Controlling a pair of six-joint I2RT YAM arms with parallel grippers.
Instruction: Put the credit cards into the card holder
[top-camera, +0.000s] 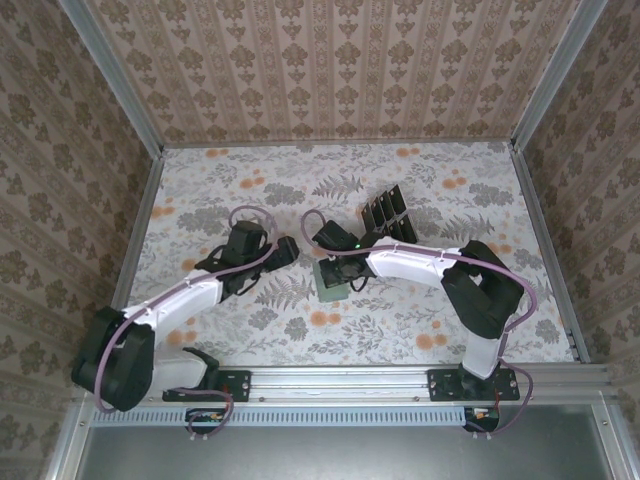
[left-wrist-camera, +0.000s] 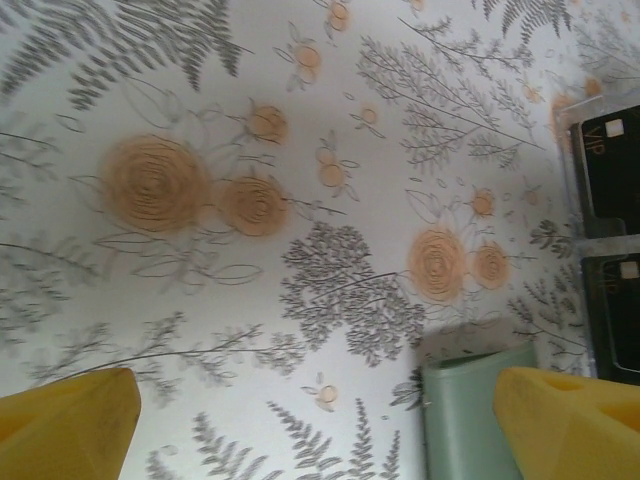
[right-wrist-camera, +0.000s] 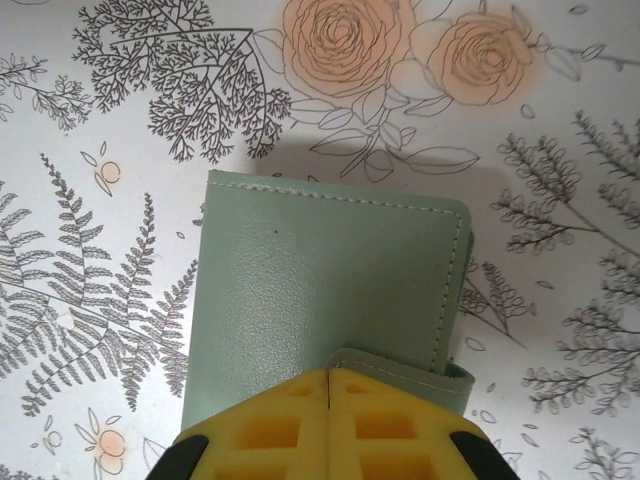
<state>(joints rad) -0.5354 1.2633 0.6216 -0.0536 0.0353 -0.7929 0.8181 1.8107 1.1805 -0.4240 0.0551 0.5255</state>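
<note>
The grey-green card holder (top-camera: 330, 283) lies folded shut on the flowered table between both arms. In the right wrist view the card holder (right-wrist-camera: 330, 270) has a strap wrapped round its right edge. My right gripper (right-wrist-camera: 329, 375) is shut, its yellow fingertips pressed together on the end of that strap. My right gripper (top-camera: 346, 266) sits over the holder's far edge. Several black credit cards (top-camera: 388, 215) stand in a row behind it. Two credit cards (left-wrist-camera: 612, 165) show at the right edge. My left gripper (left-wrist-camera: 315, 420) hangs open, the card holder (left-wrist-camera: 470, 420) by its right finger.
The cards sit in clear slots of a rack (left-wrist-camera: 575, 215). Patterned walls (top-camera: 330, 70) close in the table (top-camera: 250, 190) at the back and both sides. A metal rail (top-camera: 340, 378) runs along the near edge.
</note>
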